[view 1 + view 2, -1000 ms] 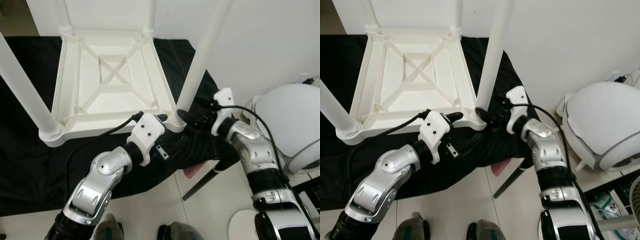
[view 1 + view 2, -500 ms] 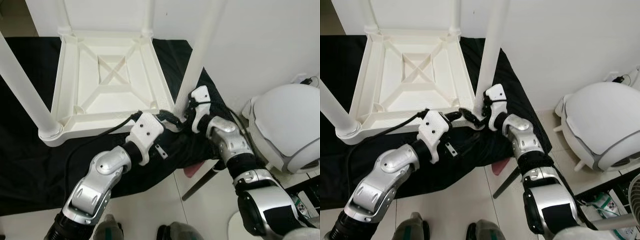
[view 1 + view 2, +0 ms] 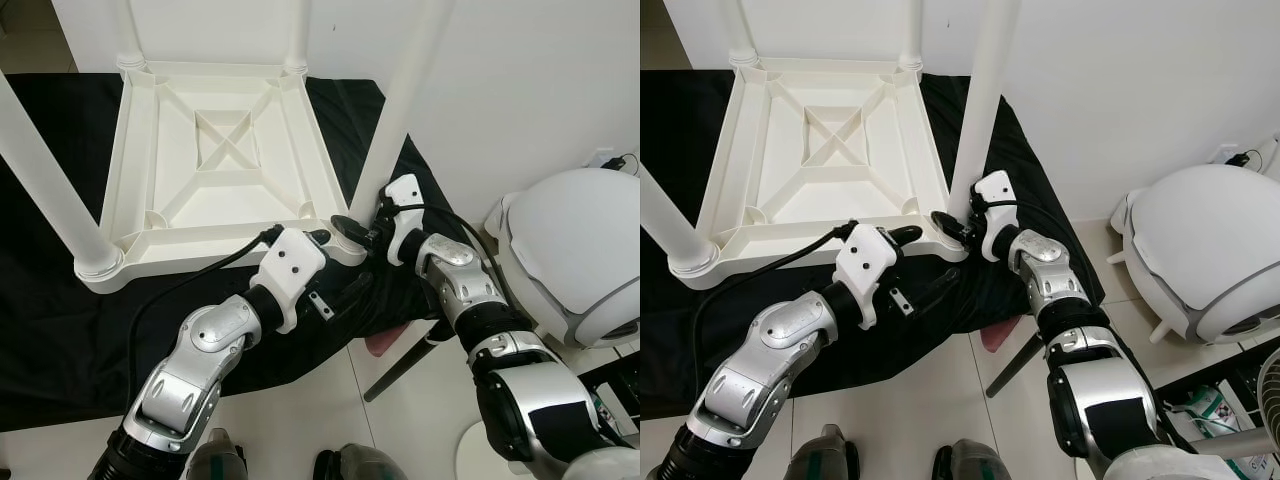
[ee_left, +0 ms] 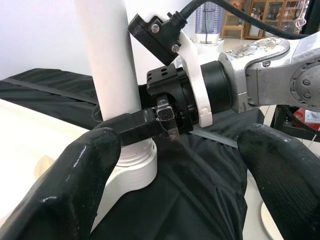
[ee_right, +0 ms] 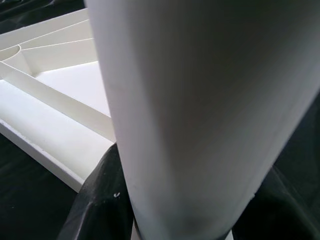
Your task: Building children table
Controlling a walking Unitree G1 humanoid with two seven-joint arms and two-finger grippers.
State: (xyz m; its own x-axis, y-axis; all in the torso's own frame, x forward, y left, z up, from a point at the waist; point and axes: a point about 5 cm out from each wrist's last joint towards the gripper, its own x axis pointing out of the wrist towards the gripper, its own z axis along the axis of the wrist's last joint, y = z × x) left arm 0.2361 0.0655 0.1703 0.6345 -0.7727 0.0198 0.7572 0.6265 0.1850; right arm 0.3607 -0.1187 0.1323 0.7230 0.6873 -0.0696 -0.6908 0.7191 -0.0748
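The black cloth is spread over a table top, and everything else sits in relation to it. On its middle lies the children's table, upside down: white moulded plastic, a square top with crossed ribs underneath, round legs standing up from the corners. It looks light and stiff but smooth, likely slippery, so a hold low on a leg near its socket seems best. At the cloth's near right corner, the right claw is clenched around the base of the near-right leg. Just beside that corner, the left claw hangs released, its fingers spread either side of the socket.
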